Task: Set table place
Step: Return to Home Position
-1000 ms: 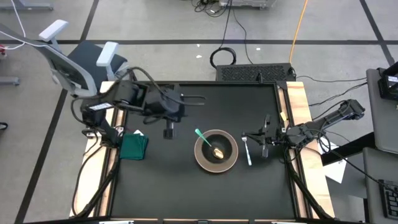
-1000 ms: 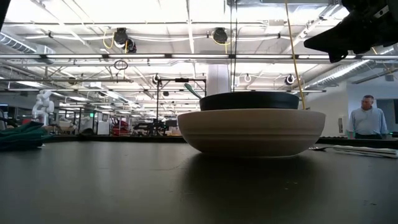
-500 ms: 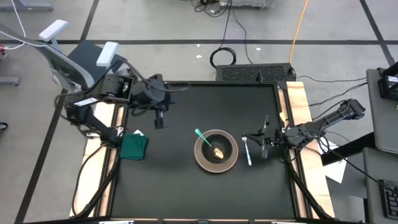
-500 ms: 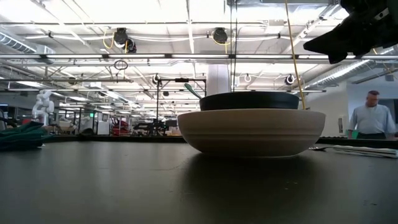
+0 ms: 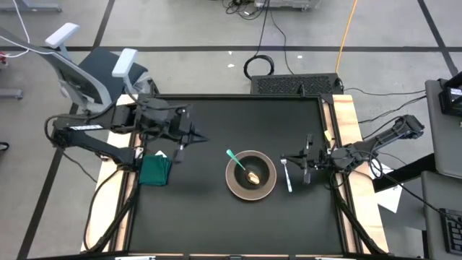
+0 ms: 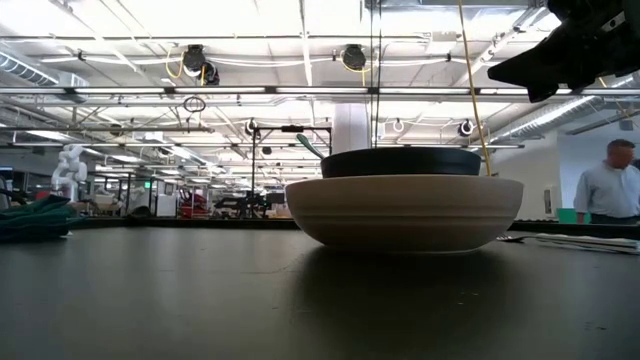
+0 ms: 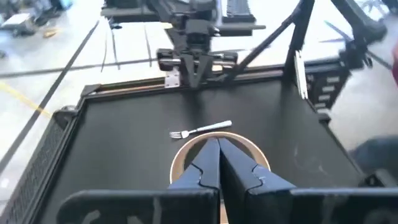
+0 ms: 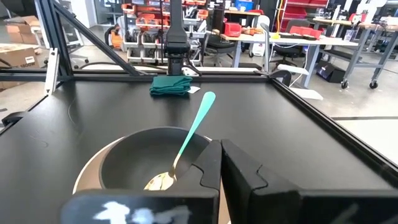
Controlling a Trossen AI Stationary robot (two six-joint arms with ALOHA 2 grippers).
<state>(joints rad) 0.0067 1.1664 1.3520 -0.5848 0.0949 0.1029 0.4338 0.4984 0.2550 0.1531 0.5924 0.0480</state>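
The pinkish-beige plate point(image 5: 251, 175) lies on the black table point(image 5: 202, 209) right of centre. The black bowl point(image 8: 149, 163) sits in the plate. The spoon point(image 5: 240, 166) lies in the bowl, its green handle point(image 8: 194, 126) leaning over the rim. The silver fork point(image 5: 287, 175) lies flat on the table just right of the plate. My right gripper point(image 5: 307, 162) hovers right of the fork, shut and empty. My left gripper point(image 5: 193, 137) is shut and empty, above the table's left part and pointing at the plate.
A folded green cloth point(image 5: 155, 169) lies near the table's left edge, below my left arm. Pale wooden strips point(image 5: 345, 130) run along both short sides. A person point(image 6: 612, 190) stands in the room beyond the table.
My left arm has drawn back toward the table's left edge and its gripper has turned to point at the plate. The plate, bowl, spoon and fork have stayed put. The person in the room has walked to the right.
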